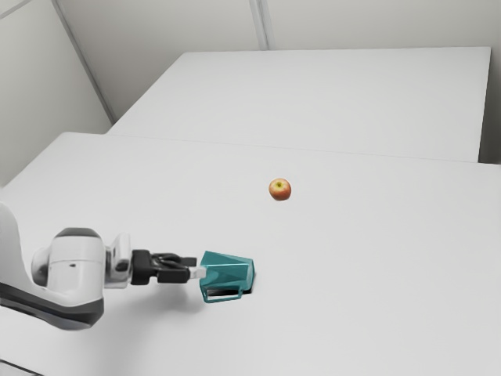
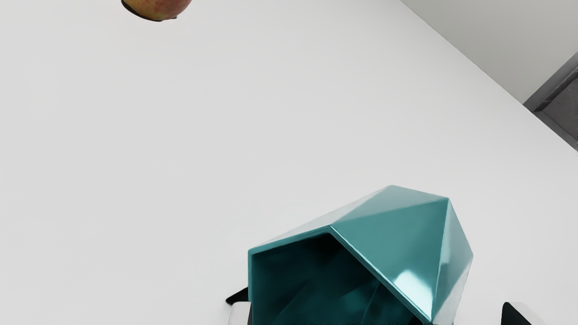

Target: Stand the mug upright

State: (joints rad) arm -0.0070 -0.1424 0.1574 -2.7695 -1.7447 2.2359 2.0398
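A faceted teal mug (image 1: 228, 270) lies on its side on the white table (image 1: 376, 251). The black gripper (image 1: 196, 268) reaches its end at the exterior view's left. A red-yellow apple (image 1: 280, 189) sits well apart.

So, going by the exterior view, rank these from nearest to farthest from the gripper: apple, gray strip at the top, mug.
1. Mug: right at the gripper, on its side, toward the exterior view's right.
2. Apple: farther back on the table, also toward that view's right.
3. Gray strip: farthest, beyond the tabletops.
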